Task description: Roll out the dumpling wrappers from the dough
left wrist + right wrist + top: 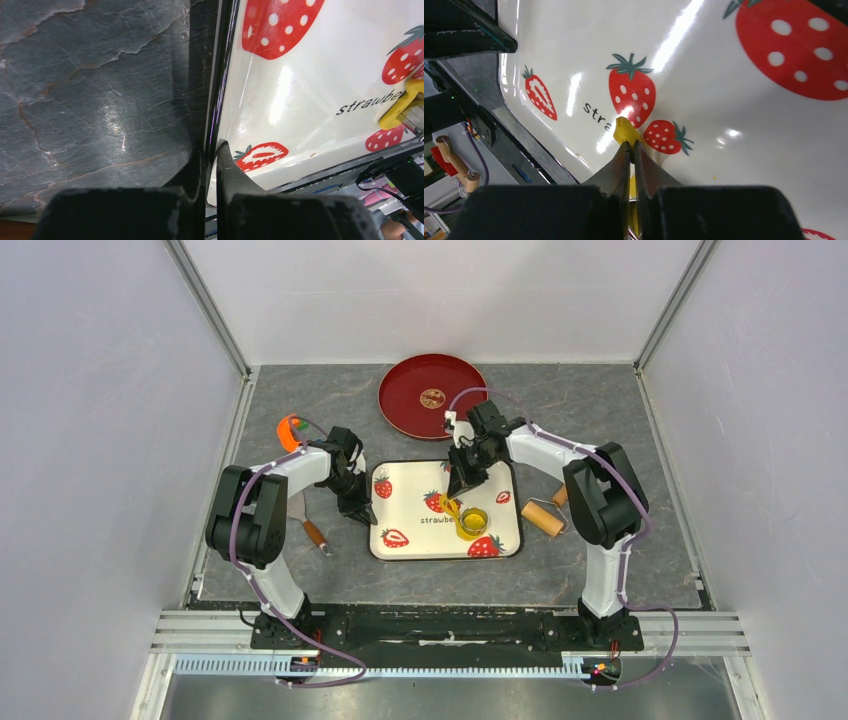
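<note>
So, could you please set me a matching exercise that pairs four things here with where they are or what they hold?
Things
1. plate
2. rolling pin
3. left gripper
4. right gripper

Places or states
A. shut on a yellow dough scrap
B. on the table, right of the tray
C. beyond the tray's far edge
D. shut on the tray's left rim

Pairs: 1-C, 2-B, 3-D, 4-A

Thin yellow dough [623, 131] pinched between fingers [616, 172].
</note>
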Controlling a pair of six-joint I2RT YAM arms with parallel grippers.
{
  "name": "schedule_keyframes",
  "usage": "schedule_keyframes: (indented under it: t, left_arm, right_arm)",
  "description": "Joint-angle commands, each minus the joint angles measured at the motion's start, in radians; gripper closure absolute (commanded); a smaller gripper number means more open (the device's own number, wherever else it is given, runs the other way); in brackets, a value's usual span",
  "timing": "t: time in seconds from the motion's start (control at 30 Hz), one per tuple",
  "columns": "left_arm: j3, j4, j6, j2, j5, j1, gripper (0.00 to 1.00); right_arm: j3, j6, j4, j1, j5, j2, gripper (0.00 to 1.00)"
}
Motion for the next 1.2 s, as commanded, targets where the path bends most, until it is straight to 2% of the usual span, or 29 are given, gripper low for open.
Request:
schedule_keyframes:
  t: [0.0,0.5,0.87,1.17]
  left_arm:
    - [-0.012,0.031,0.045,0.047,-0.087,-0.030,0.98]
    - [-0.008,0.028,0.051,0.049,-0.084,-0.032,0.98]
    - [-0.001,0.013,0.069,0.055,-0.090,-0.032,0.98]
    - [0.002,0.007,0.076,0.058,-0.090,-0.032,0.98]
  right_arm:
    - [-0.002,-0.008,-0.003,0.031,-0.051,-0.032,0.95]
    - [-0.235,-0.004,0.023,0.077,-0.097,-0.277,0.95]
    - [-0.245,0.003,-0.021,0.069,0.016,-0.440,0.95]
    - [-0.221,-0.004,-0.082,-0.010,0.080,-0.553,0.95]
